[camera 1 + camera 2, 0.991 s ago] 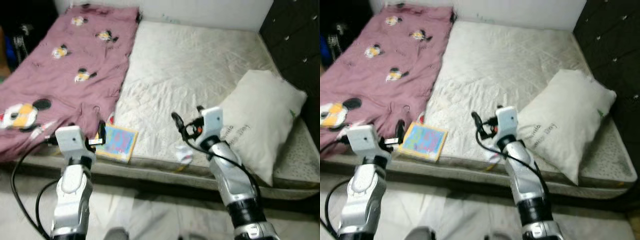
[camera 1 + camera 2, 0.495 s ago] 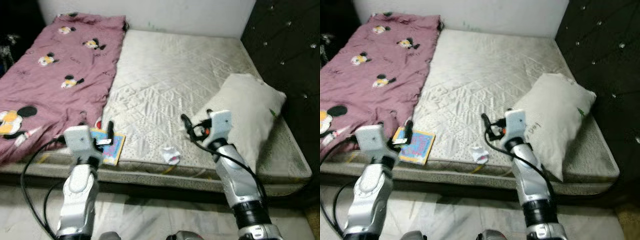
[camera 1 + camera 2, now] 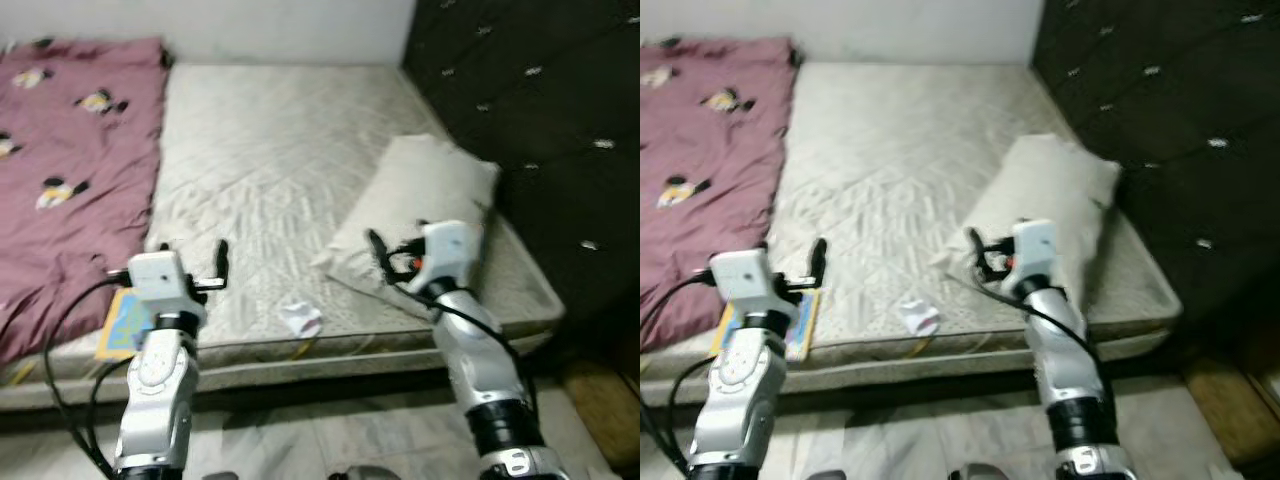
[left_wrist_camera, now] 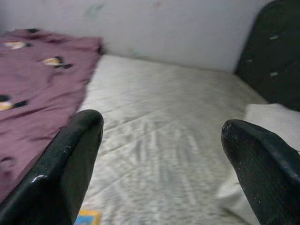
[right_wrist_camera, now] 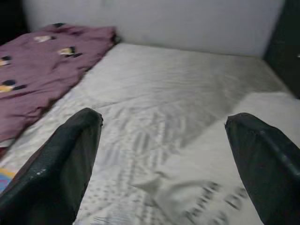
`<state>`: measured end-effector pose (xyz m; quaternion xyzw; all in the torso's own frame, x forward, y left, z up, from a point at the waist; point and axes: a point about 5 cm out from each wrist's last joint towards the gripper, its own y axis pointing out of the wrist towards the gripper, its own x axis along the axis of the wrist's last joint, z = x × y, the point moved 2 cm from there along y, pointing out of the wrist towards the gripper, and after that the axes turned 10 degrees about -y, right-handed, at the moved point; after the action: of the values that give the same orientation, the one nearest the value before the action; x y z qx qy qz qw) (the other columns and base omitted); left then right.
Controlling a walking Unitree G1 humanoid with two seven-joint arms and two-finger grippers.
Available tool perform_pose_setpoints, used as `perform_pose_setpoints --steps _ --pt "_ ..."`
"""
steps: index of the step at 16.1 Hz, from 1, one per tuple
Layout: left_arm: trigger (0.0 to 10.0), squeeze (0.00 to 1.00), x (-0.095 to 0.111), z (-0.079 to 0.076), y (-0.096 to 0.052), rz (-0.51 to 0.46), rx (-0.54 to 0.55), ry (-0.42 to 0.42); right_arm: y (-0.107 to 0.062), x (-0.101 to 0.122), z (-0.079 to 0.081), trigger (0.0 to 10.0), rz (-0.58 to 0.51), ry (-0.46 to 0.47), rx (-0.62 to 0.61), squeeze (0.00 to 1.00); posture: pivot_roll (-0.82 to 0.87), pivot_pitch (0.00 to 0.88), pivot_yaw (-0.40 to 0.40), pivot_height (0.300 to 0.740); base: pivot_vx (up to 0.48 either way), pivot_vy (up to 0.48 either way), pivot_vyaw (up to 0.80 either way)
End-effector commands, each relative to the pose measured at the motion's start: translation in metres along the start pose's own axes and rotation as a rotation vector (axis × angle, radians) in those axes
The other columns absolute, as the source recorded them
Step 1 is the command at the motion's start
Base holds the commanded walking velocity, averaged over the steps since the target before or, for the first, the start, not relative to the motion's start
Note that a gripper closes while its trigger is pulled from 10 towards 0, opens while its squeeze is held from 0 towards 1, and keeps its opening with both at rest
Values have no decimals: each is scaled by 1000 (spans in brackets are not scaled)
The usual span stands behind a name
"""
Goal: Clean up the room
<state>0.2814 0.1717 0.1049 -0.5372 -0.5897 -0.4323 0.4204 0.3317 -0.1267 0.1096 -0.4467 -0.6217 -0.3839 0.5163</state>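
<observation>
Along the near edge of the mattress (image 3: 280,150), the robot is standing with both arms raised and nothing in hand: the left end effector (image 4: 164,164) is hovering with its fingers spread wide over the edge near the colourful book (image 3: 122,322), and the right end effector (image 5: 164,164) is likewise spread, poised over the near end of the white pillow (image 3: 415,215). Between the two arms, a small crumpled white item (image 3: 301,320), possibly a sock or tissue, is lying close to the mattress edge, and the book is sitting partly over that edge beside the pink cartoon-print blanket (image 3: 60,190), which is lying rumpled across the left of the bed. The pillow is resting askew toward the dark tufted headboard (image 3: 520,120). As I judge it, the risks from here are several. The book is looking easy to knock off onto the floor if the left fingers are coming at it from the bed side, since they would be pushing it outward. The crumpled item is small and soft, so a pinch that is landing slightly off could be closing on mattress fabric instead. The pillow is bulky for two slim fingers; gripping only a corner could be letting it sag and drag the small item off the bed. The eye views are also looking soft, so reaching with that blur is inviting a misjudged target.
</observation>
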Motion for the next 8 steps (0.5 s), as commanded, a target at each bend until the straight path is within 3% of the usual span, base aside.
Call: perform_pose_setpoints --steps 1,4,8 --pt "10000 0 -3 -1 -1 9 0 2 -1 0 -3 10000 1 -6 -3 0 -13 48 -44 740 0 0 0" --pt "10000 0 -2 -3 -2 5 -18 -3 0 1 -2 10000 -5 -31 12 0 -13 47 -43 740 0 0 0" --pt "10000 0 -2 -4 -2 3 -26 -6 0 2 0 10000 -16 -34 19 0 -13 48 -42 740 340 0 775"
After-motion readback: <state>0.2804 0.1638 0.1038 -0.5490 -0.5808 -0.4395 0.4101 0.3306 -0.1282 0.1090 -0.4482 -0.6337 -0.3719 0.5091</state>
